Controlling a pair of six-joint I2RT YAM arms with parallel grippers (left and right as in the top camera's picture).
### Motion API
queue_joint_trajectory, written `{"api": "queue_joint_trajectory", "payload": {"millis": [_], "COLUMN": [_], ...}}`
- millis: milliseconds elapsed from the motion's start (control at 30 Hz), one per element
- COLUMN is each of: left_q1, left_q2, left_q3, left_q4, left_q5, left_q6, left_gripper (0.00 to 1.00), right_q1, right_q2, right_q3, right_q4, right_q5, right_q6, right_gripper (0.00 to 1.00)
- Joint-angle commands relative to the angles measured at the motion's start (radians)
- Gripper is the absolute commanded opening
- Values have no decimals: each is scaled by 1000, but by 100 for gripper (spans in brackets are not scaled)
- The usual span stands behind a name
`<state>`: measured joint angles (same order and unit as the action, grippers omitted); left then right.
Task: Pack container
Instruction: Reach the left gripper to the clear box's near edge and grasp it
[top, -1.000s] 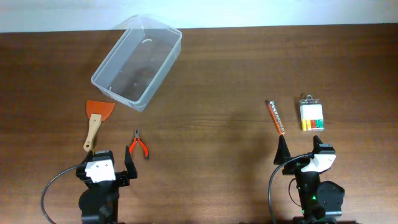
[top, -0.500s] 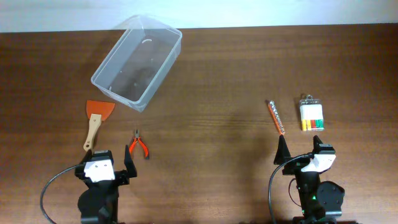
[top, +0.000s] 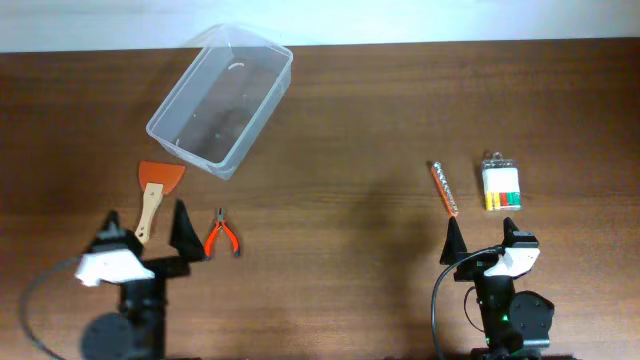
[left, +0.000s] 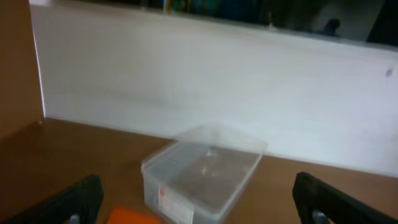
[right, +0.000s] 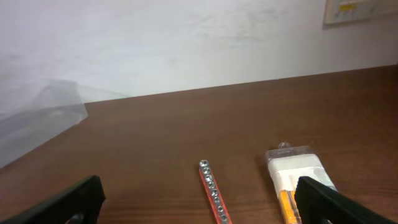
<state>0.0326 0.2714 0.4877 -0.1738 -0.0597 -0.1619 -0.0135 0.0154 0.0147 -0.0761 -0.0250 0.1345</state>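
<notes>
One clear container (top: 218, 100) sits at upper left of the overhead frame, its bare floor showing. Left gripper (top: 145, 215) and right gripper (top: 482, 235), lower frame, both stand spread, gripping nothing

Overhead: fixed high above, looking straight down, far enough to take in the whole table (top: 350, 130), with the left tool (top: 145, 228) and right tool (top: 482, 240) along the lower edge. Left wrist: raised well above the table top, facing almost level toward the far wall (left: 217, 81), the container (left: 202, 174) at lower centre, shared with the overhead's upper left. Right wrist: lower, tilted slightly down, close on the orange strip (right: 212, 199) and clear case (right: 295, 165) at lower right, shared with the overhead's right side.
</notes>
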Motion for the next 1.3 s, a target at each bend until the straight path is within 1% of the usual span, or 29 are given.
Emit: {"api": "queue_joint_trajectory", "payload": {"millis": [0, 133, 233, 267, 367, 400, 467, 600, 633, 667, 700, 733, 767, 800, 900, 1000, 1167, 1267], "left_q1": [-4, -4, -4, -4, -4, -4, -4, -4, -4, -4, -2, 0, 5, 16, 42, 63, 85, 89], "left_q2": [217, 547, 801, 912, 1083, 1125, 1211, 1295, 1313, 1331, 1347, 1360, 1375, 1396, 1453, 1511, 1626, 1685], "left_q3": [264, 625, 921, 1057, 1247, 1285, 1327, 1327, 1327, 1327, 1327, 1327, 1327, 1327, 1327, 1327, 1327, 1327], "left_q4": [-59, -241, -443, -554, -705, -726, -733, -747, -748, -753, -761, -770, -779, -788, -801, -833, -842, -852], "left_q5": [12, 54, 129, 148, 125, 113, 106, 106, 105, 99, 82, 72, 71, 84, 174, 206, 318, 336], "left_q6": [23, 57, 58, 58, 58, 59, 58, 57, 42, 2, -68, -133, -192, -256, -298, -347, -387, -407], "left_gripper": [99, 99, 99, 99, 99, 99, 99, 99, 99, 96, 91, 89, 89, 90, 90, 90, 89, 89], "right_q1": [-6, -6, -6, -6, -6, -6, -6, -6, -6, -6, -6, -6, -6, -6, -6, -6, -6, -6], "right_q2": [-12, -12, -12, -12, -12, -12, -12, -12, -12, -12, -12, -12, -12, -12, -12, -12, -12, -12], "right_q3": [-9, -9, -9, -9, -9, -9, -9, -9, -9, -9, -9, -9, -9, -9, -9, -9, -9, -9], "right_q4": [2, 2, 2, 2, 2, 2, 2, 2, 2, 2, 2, 2, 2, 2, 2, 2, 2, 2], "right_q5": [-9, -9, -9, -9, -9, -9, -9, -9, -9, -9, -9, -9, -9, -9, -9, -9, -9, -9], "right_q6": [2, 2, 2, 2, 2, 2, 2, 2, 2, 2, 2, 2, 2, 2, 2, 2, 2, 2], "right_gripper": [99, 99, 99, 99, 99, 99, 99, 99, 98, 99, 98, 99, 99, 99, 99, 99, 99, 99]}}
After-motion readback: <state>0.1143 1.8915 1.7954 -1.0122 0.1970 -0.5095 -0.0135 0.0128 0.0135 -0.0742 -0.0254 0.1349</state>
